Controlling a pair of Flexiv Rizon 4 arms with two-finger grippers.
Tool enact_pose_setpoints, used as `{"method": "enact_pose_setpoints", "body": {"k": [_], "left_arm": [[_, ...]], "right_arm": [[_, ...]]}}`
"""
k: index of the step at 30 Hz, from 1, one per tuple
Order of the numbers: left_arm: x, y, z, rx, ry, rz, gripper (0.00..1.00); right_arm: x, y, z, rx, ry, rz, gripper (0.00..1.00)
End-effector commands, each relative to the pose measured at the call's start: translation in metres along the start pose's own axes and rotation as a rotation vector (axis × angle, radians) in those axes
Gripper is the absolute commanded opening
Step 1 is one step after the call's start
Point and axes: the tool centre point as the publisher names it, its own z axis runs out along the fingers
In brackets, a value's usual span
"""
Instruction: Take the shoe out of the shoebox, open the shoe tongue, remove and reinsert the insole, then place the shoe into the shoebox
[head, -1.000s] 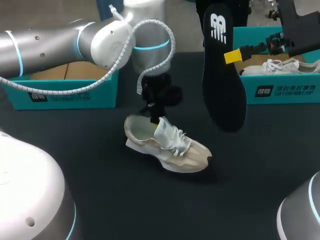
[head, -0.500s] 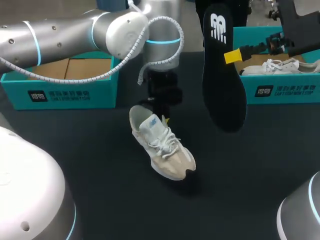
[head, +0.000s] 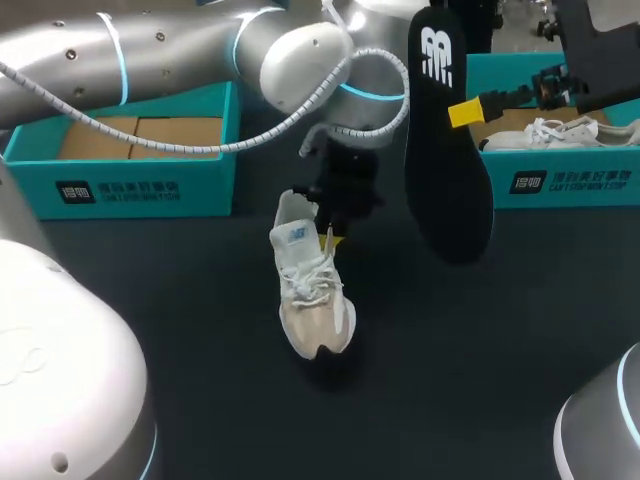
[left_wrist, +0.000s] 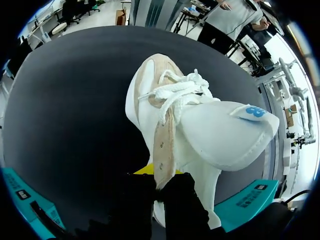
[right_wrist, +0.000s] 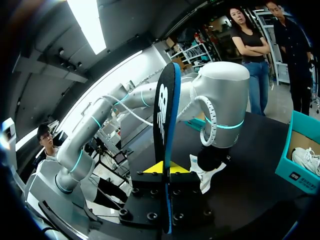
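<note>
Near the middle of the bench (head: 200, 330), the shoe (head: 312, 290) rests on its sole, toe toward the camera, heel under the left claw (head: 330, 235). The left wrist view shows that claw (left_wrist: 157, 177) closed on the side wall of the shoe (left_wrist: 200, 125) at its mouth, the tongue (left_wrist: 225, 132) pulled up and the laces loose. Well apart from the shoe, the right claw (head: 468, 110) grips the black insole (head: 445, 150) and holds it upright above the bench, broad end down; the right wrist view confirms the insole (right_wrist: 165, 115) pinched between the fingers of the right claw (right_wrist: 164, 169).

With the insole out, I judge that reinsertion is the step in hand. The next move calls for carrying the insole over to the shoe, tilting it and feeding the broad end into the mouth under the tongue, while the left claw steadies the shoe. The open shoebox (head: 140, 185) at the left looks ready to receive it afterwards.
</note>
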Motion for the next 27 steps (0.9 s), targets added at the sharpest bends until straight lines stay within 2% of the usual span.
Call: {"method": "enact_pose_setpoints", "body": {"k": [1,13,22,27], "left_arm": [[-0.006,0.006,-0.003,0.013,0.057,-0.005,0.0],[-0.026,0.023,0.006,0.009,0.086,0.037,0.0],[-0.04,0.02,0.005,0.0,0.07,0.085,0.0],[-0.048,0.021,0.013,0.021,0.083,0.102,0.0]], "right_arm": [[-0.001,0.002,0.002,0.003,0.0,0.001,0.0],[-0.001,0.002,0.002,0.003,0.0,0.001,0.0],[-0.001,0.002,0.002,0.003,0.0,0.001,0.0],[-0.001,0.002,0.002,0.003,0.0,0.001,0.0]]}}
